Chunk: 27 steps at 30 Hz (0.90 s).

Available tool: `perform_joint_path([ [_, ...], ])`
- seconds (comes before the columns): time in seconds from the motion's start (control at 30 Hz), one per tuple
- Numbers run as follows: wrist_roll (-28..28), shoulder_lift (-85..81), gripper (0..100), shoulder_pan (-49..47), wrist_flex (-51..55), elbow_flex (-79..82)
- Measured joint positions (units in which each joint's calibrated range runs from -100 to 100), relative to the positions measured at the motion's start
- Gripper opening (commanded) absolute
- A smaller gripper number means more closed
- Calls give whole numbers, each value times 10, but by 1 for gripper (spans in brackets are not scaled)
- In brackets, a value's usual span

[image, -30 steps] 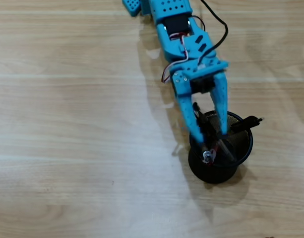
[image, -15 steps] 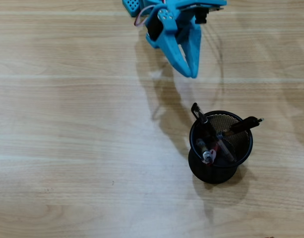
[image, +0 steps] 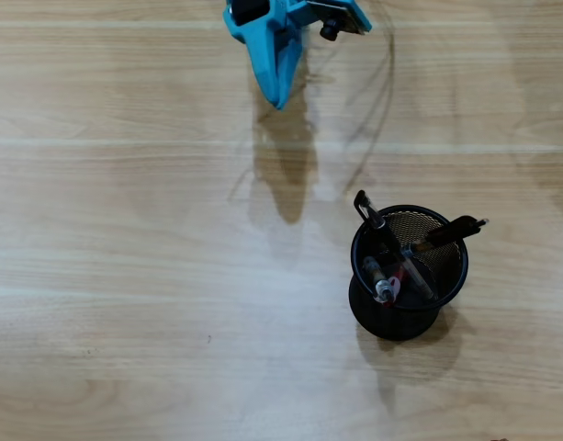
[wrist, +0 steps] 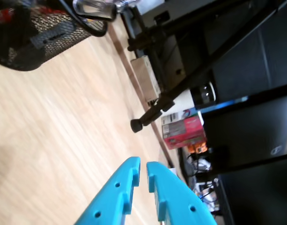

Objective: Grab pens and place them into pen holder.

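Four pens in holder, well apart from gripper.

No text, label, brand, number or sign can be read in either view. A red carton beyond the desk edge in the wrist view carries printing, but it is too blurred and too small to make out. A pale box near it shows no legible marking.
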Motion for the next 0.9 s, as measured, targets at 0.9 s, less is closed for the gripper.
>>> perform_joint_path([
  [0.9, 122, -331, 3, 0, 540, 58],
])
